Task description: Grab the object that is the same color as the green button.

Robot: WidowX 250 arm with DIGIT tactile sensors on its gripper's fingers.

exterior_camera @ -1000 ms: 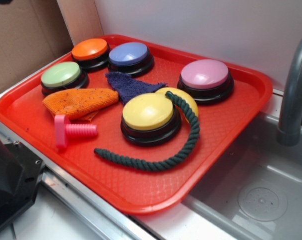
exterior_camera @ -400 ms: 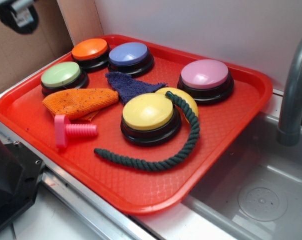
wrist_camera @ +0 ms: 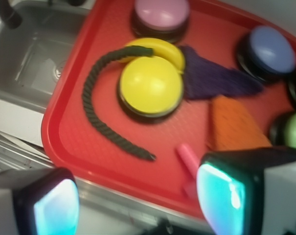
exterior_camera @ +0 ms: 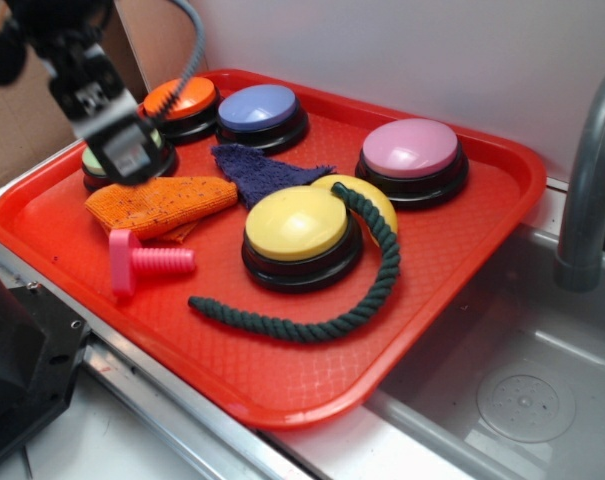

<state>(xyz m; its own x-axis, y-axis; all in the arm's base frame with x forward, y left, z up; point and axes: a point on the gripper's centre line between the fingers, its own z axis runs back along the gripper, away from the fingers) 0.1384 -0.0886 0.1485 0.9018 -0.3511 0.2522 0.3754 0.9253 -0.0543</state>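
Since the earlier frames my gripper [exterior_camera: 122,150] has come down from the upper left corner of the exterior view and now sits over the left end of the red tray [exterior_camera: 502,190], partly covering the green button [exterior_camera: 94,165]. Nothing on the tray has shifted.

Largest first: the tray holds every item. The dark green rope [exterior_camera: 377,285], my target, lies lower centre of the exterior view, curling from the top of the yellow button [exterior_camera: 297,225] around its right side to a free tail ending near the pink screw [exterior_camera: 147,263]. The orange cloth [exterior_camera: 162,203] lies between gripper and rope.

In the wrist view the fingers [wrist_camera: 223,191] stand wide apart, nothing between them.

My judgement: I should travel toward lower centre, clear of cloth and screw, and descend on the free tail [wrist_camera: 123,144], jaws set across the strand, well away from the yellow dome.
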